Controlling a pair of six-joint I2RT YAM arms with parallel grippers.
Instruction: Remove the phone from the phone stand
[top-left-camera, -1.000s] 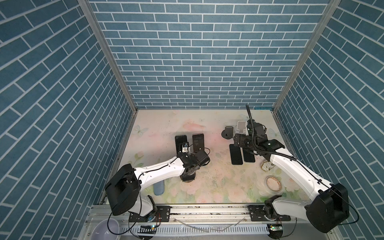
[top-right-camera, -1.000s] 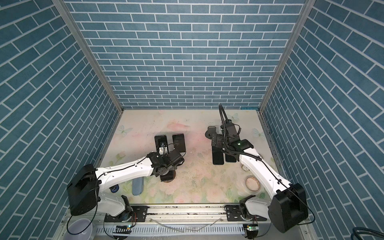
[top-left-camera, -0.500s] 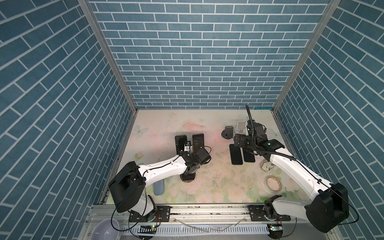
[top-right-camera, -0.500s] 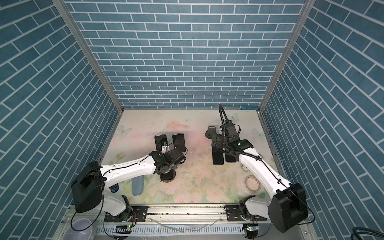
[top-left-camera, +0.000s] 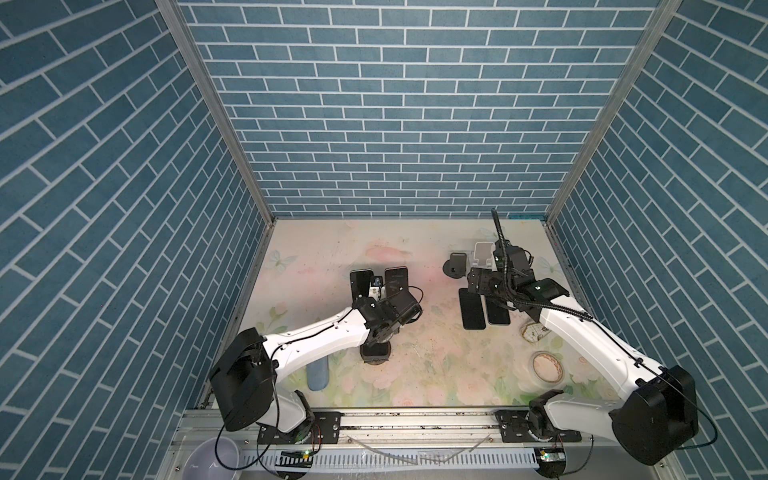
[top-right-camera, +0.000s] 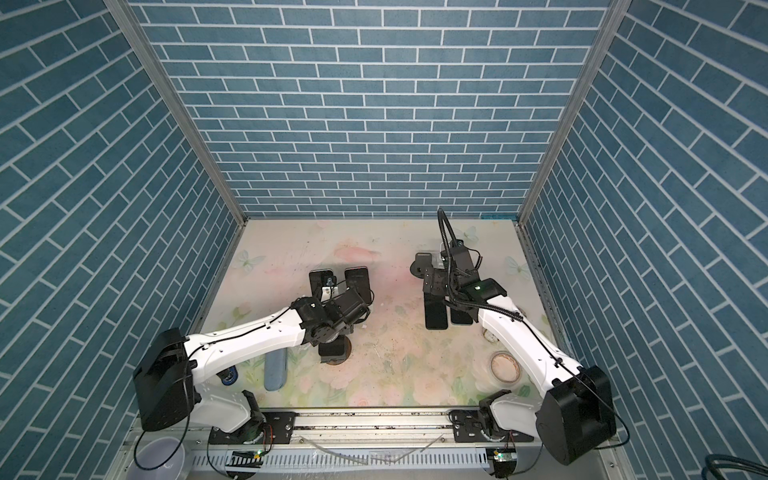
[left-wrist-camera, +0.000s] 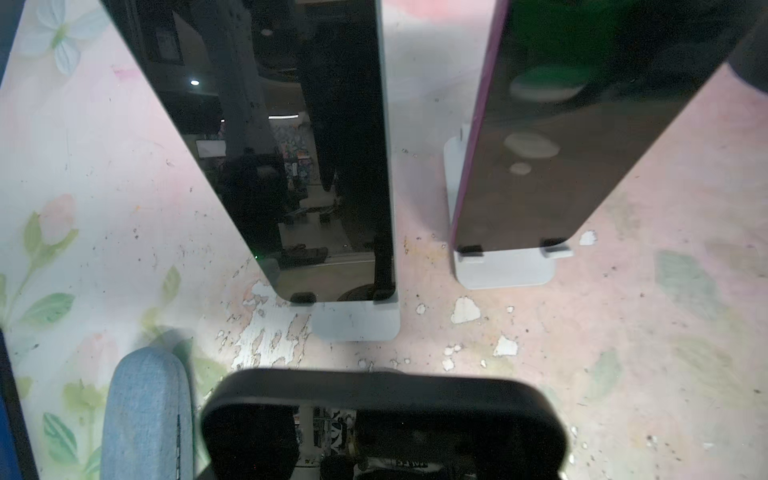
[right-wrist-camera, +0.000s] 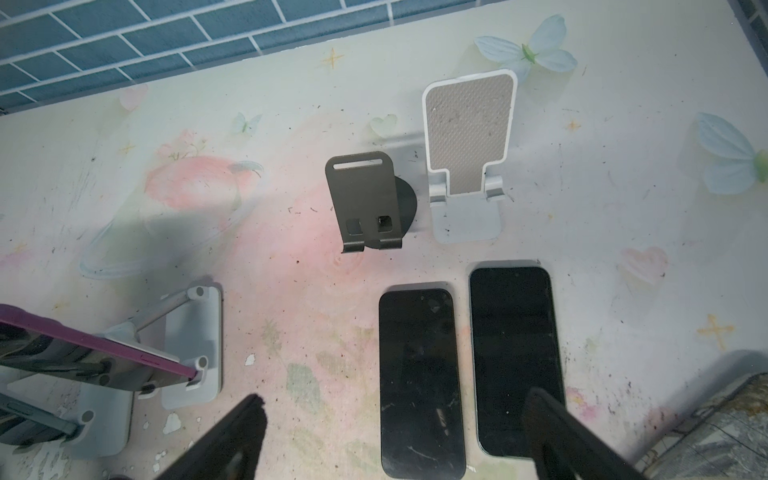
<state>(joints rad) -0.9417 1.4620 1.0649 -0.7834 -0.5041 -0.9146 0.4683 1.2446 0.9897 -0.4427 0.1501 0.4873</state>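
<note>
We log: phone (left-wrist-camera: 382, 424) upright on dark stand (top-left-camera: 375, 354), directly beneath left claw (top-left-camera: 381, 332). The claw is clenched, contents unclear. Right claw (right-wrist-camera: 395, 440) released and farther away.

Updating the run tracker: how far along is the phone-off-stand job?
Done: two phones lie flat by the empty dark stand and white stand. In hand: the left gripper looks shut on a black-cased phone, apparently not yet off its stand. Left: the purple-cased phone and the dark phone beside it both sit on white stands.
</note>
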